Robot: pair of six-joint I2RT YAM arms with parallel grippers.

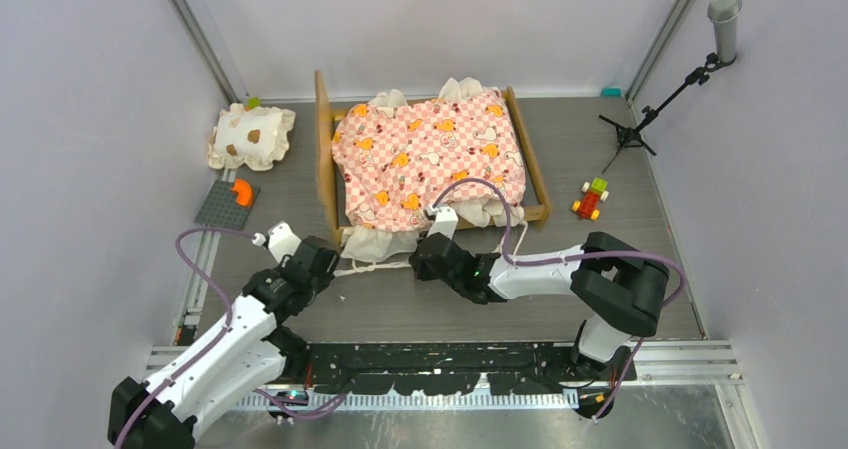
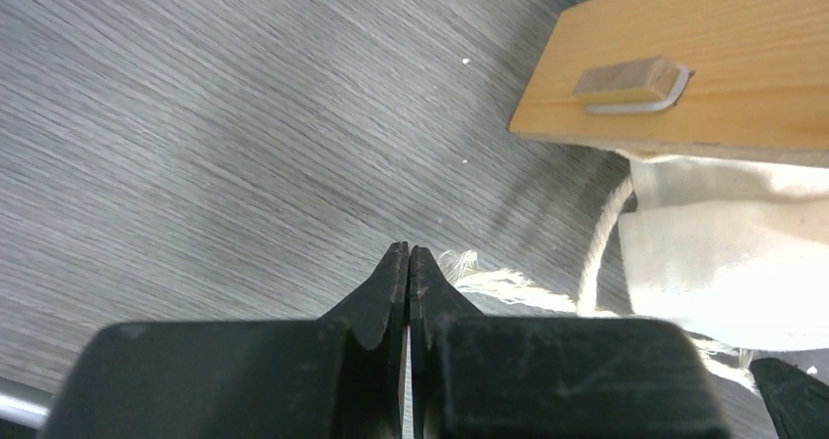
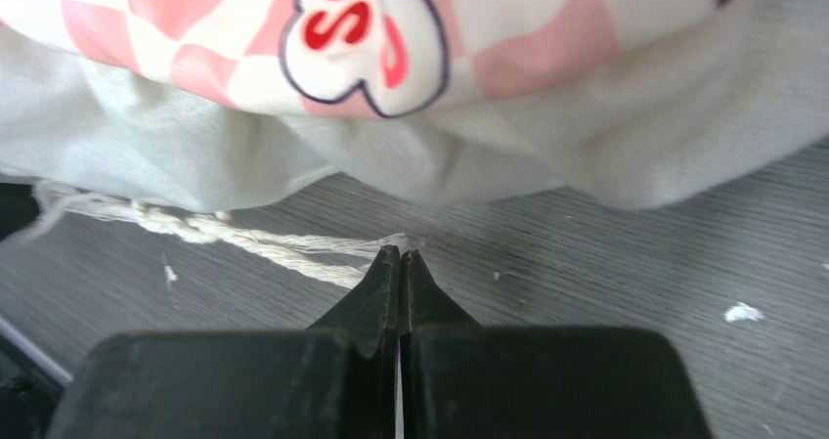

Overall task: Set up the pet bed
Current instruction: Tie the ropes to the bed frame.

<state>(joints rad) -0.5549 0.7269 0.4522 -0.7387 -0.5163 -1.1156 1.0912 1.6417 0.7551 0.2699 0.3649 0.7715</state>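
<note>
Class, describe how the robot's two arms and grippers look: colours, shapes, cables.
The left arm and right arm have white shells and black joints, each with a purple cable. The left gripper and right gripper are black, with wedge-shaped tapering fingers.

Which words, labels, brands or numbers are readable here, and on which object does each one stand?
"S": red letters on a white patch printed on the pet bed, right wrist view; cut off at the top, so no whole word is readable.
Other prints on it, top view: too small to read.
No other text shows.
</note>
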